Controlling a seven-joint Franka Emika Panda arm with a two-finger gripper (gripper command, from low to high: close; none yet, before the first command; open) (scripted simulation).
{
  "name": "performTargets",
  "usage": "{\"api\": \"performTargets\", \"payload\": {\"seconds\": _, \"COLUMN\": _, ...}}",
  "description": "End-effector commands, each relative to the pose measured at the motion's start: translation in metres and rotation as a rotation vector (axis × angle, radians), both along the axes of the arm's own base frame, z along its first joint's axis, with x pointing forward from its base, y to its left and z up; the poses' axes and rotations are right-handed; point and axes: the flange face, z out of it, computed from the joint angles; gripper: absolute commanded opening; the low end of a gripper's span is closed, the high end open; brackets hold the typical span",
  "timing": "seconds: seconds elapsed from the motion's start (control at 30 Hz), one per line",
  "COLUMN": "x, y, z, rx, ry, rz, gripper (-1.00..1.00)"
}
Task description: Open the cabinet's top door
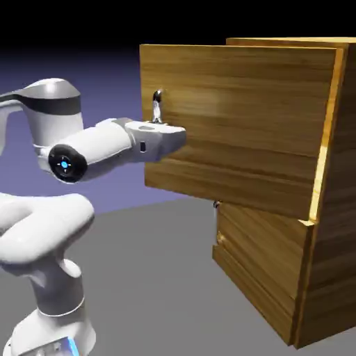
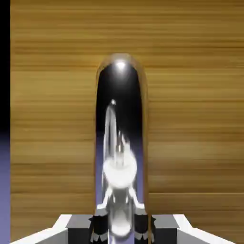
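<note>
The cabinet (image 1: pixel 337 208) of golden-brown wood stands at the right of the exterior view. Its top door (image 1: pixel 243 125) is swung out on its right-hand hinge edge, away from the cabinet body. The door's vertical silver bar handle (image 1: pixel 156 104) sits near its free left edge. My gripper (image 1: pixel 158 126) is at that handle, shut on its lower part. In the hand view the shiny handle (image 2: pixel 119 143) rises between the two dark fingertips (image 2: pixel 97 229), and my gripper (image 2: pixel 119 229) grips it at the bottom. The top door's wood (image 2: pixel 190 119) fills the background.
The lower door (image 1: pixel 257 268) lies flat against the cabinet front, with a small silver handle (image 1: pixel 217 206) at its upper left corner. My white arm (image 1: pixel 49 229) rises at the lower left. Grey table (image 1: pixel 160 278) stretches between arm and cabinet.
</note>
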Motion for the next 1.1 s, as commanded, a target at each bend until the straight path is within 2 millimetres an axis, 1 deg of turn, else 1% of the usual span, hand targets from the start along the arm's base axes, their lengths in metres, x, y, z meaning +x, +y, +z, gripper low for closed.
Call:
{"api": "performTargets", "payload": {"seconds": 0.0, "x": -0.003, "y": -0.007, "z": 0.0, "rx": 0.0, "ry": 0.0, "rz": 0.018, "gripper": -1.0}}
{"api": "performTargets", "payload": {"seconds": 0.13, "x": -0.015, "y": -0.035, "z": 0.0, "rx": 0.0, "ry": 0.0, "rz": 0.099, "gripper": -1.0}}
{"api": "performTargets", "payload": {"seconds": 0.23, "x": -0.023, "y": -0.061, "z": 0.0, "rx": 0.0, "ry": 0.0, "rz": 0.17, "gripper": -1.0}}
{"api": "performTargets", "payload": {"seconds": 0.5, "x": -0.037, "y": -0.141, "z": 0.0, "rx": 0.0, "ry": 0.0, "rz": 0.384, "gripper": -1.0}}
{"api": "performTargets", "payload": {"seconds": 0.67, "x": -0.037, "y": -0.189, "z": 0.0, "rx": 0.0, "ry": 0.0, "rz": 0.511, "gripper": -1.0}}
{"api": "performTargets", "payload": {"seconds": 0.77, "x": -0.035, "y": -0.214, "z": 0.0, "rx": 0.0, "ry": 0.0, "rz": 0.577, "gripper": -1.0}}
{"api": "performTargets", "payload": {"seconds": 0.9, "x": -0.03, "y": -0.241, "z": 0.0, "rx": 0.0, "ry": 0.0, "rz": 0.65, "gripper": -1.0}}
{"api": "performTargets", "payload": {"seconds": 1.07, "x": -0.024, "y": -0.268, "z": 0.0, "rx": 0.0, "ry": 0.0, "rz": 0.723, "gripper": -1.0}}
